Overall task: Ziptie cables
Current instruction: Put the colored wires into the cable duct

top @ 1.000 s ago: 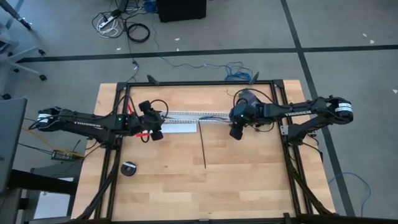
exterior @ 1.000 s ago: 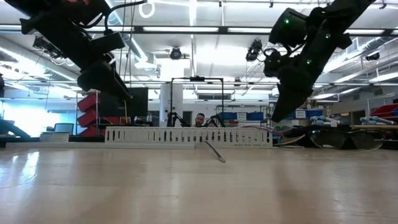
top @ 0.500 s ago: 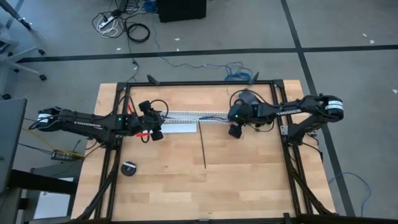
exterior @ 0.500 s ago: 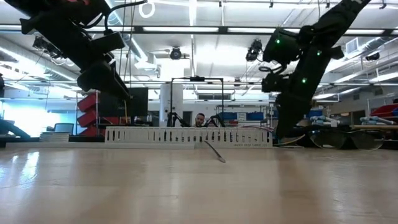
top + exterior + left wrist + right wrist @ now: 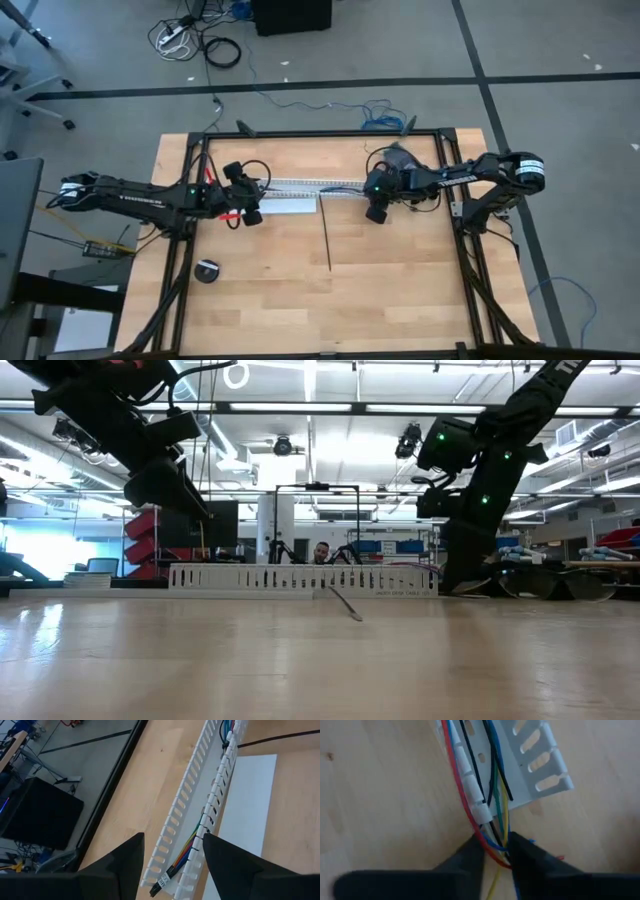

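Observation:
A white slotted channel point(image 5: 310, 186) lies across the far part of the table and holds the cables point(image 5: 187, 852), thin coloured wires. They run out of its right end point(image 5: 492, 780). There my right gripper point(image 5: 376, 213) stands low over the table, still closing on the cables. My left gripper point(image 5: 250, 213) hangs open above the channel's left end, its fingers on either side of the channel in the left wrist view and touching nothing. The ziptie point(image 5: 327, 235), a thin black strip, lies flat on the table and points from the channel toward the near edge. My right gripper has the bunch of cables point(image 5: 495, 842) between its two fingers, not yet pinched, just past the channel's right end. The fingers come from above, slanting down, and lie across the wires. From there the wires run back into the channel, low over the table.
A flat white plate point(image 5: 290, 207) lies beside the channel on its near side. A round black object point(image 5: 208, 270) sits near the table's left edge. A black frame point(image 5: 455, 200) runs round the table. The near half of the wooden top shows bare wood.
My right gripper has come down to the table by the channel's right end and tipped more steeply downward, shifting slightly toward the table's left. The left arm, the channel and the ziptie have kept still.

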